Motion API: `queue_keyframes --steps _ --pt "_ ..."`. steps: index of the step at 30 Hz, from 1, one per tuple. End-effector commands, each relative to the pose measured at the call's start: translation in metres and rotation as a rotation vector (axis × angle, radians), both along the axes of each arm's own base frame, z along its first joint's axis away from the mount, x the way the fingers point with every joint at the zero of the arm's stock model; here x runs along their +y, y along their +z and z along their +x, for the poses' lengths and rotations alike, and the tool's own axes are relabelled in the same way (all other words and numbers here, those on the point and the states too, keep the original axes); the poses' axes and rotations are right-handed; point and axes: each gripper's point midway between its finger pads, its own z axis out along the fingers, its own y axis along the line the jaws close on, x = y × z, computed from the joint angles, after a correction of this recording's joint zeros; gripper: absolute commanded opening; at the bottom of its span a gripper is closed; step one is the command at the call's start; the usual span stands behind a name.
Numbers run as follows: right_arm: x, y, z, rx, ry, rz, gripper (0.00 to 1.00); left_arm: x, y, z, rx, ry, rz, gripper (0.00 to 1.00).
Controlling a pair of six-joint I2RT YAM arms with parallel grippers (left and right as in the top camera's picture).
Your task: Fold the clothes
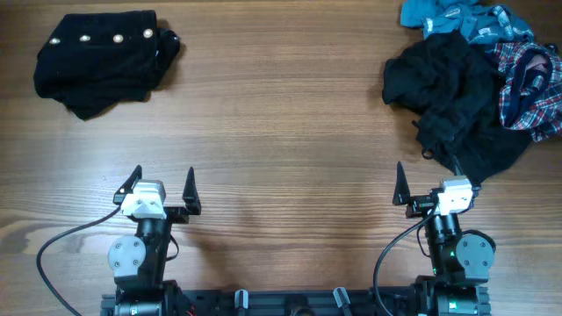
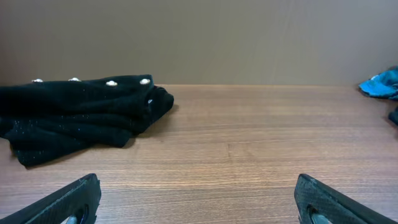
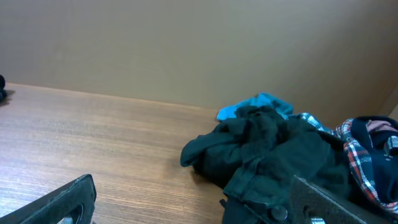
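**Desk:** Which step was this?

**Operator:** Between garments, I judged. My left gripper [image 1: 162, 175] and right gripper [image 1: 428, 180] both stood wide open, holding nothing, at the near edge of the table [image 1: 281, 132]. One studded black garment [image 1: 101, 61] lay bundled at the far left. One plain black garment [image 1: 448, 88], one blue garment [image 1: 448, 17] and one plaid garment [image 1: 531, 83] sat heaped at the far right. The next move called for reaching out with my right arm and drawing a single piece clear.
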Motion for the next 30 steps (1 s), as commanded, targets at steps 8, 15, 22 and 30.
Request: queue_keyframes --steps 8,15,22,30 --pt "-0.004 0.001 0.000 -0.006 -0.019 0.007 1.00 0.004 -0.004 0.000 0.010 0.019 -0.014 1.00" --pt "0.003 0.004 -0.001 -0.014 0.022 0.039 1.00 0.004 -0.004 0.000 0.010 0.019 -0.014 1.00" --pt "0.006 0.005 -0.001 -0.011 0.037 0.150 0.99 0.004 -0.004 0.000 0.010 0.019 -0.014 1.00" --pt "0.015 0.019 0.000 0.031 0.087 0.323 1.00 0.004 -0.004 0.000 0.010 0.019 -0.014 1.00"
